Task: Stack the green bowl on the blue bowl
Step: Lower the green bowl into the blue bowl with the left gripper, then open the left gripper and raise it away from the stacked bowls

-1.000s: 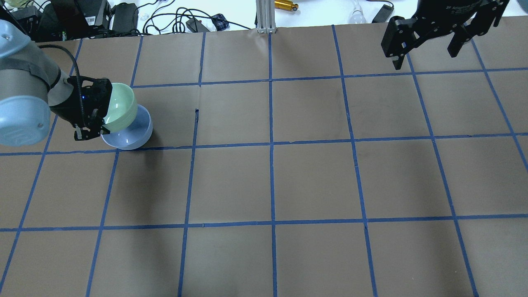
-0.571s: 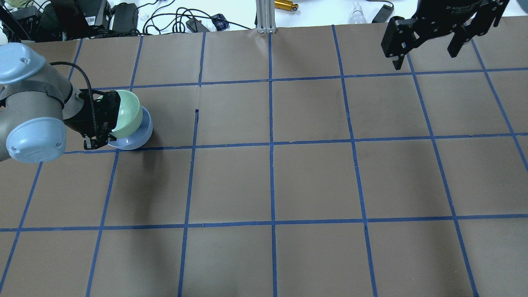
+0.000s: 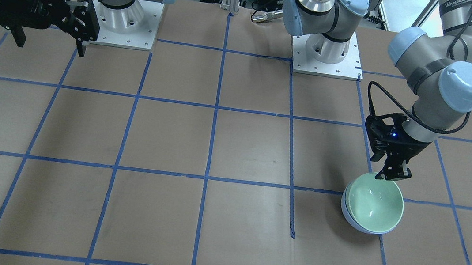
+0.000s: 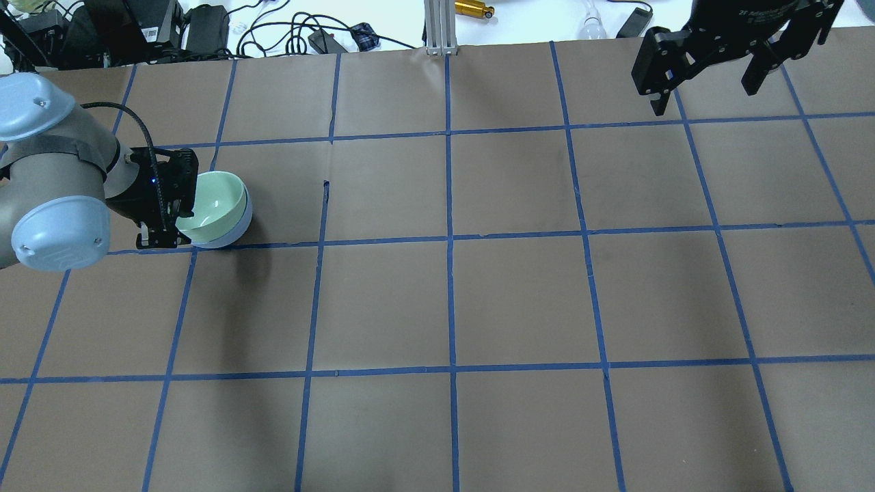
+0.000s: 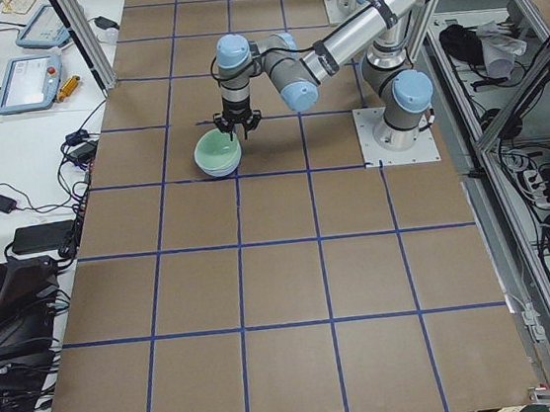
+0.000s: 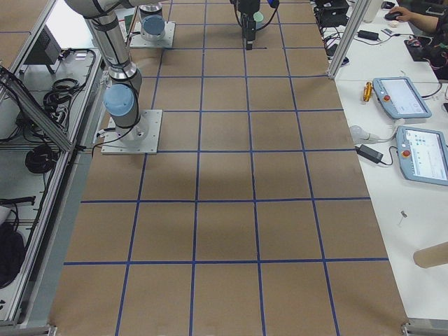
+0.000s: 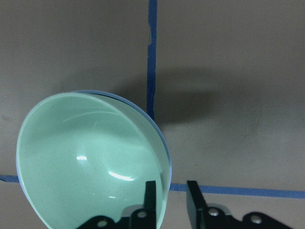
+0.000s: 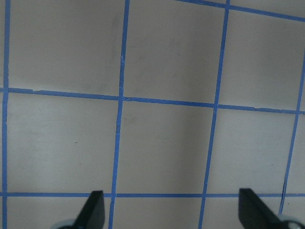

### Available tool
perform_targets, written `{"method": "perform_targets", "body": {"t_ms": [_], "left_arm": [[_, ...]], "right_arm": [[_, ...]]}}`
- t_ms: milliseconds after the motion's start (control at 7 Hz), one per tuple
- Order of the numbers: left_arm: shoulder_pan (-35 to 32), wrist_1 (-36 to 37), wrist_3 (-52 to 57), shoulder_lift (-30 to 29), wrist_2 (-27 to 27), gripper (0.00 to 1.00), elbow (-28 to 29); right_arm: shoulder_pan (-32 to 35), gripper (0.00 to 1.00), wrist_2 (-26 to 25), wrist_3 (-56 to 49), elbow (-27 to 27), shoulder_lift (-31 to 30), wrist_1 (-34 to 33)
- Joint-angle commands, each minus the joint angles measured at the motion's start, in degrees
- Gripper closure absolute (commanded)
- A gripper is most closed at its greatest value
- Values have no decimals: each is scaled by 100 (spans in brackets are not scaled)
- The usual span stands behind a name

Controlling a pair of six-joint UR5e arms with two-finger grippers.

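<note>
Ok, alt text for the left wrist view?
The green bowl sits nested in the blue bowl, only a thin blue edge showing. The left gripper, slightly open, straddles the green rim over a brown table with blue tape.

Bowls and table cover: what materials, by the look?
The green bowl is smooth and glossy, with sharp white highlights inside and a thin rim: glazed ceramic or hard plastic, the pictures cannot settle which. The blue bowl has the same plain gloss and leaves the same doubt. The table cover looks like matte brown paper, faintly creased, with a visible seam. The grid lines look like blue tape.
</note>
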Motion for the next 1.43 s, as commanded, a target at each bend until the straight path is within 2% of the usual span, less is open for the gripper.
{"method": "perform_targets", "body": {"t_ms": [0, 143, 429, 571, 714, 857, 1286], "left_arm": [[-339, -85, -995, 263, -2, 0, 244], [-786, -626, -1881, 395, 42, 0, 629], [-1490, -1610, -4592, 492, 43, 0, 1412], [-1720, -1763, -5868, 484, -10, 0, 1702], [-1983, -2017, -6316, 493, 42, 0, 1975], [-2073, -2429, -7329, 458, 51, 0, 2186], [-2021, -3774, -9232, 527, -37, 0, 2679]], "right_arm": [[0, 0, 0, 0, 0, 0, 0], [0, 0, 0, 0, 0, 0, 0], [0, 0, 0, 0, 0, 0, 0], [0, 0, 0, 0, 0, 0, 0], [0, 0, 0, 0, 0, 0, 0], [0, 0, 0, 0, 0, 0, 0], [0, 0, 0, 0, 0, 0, 0]]}}
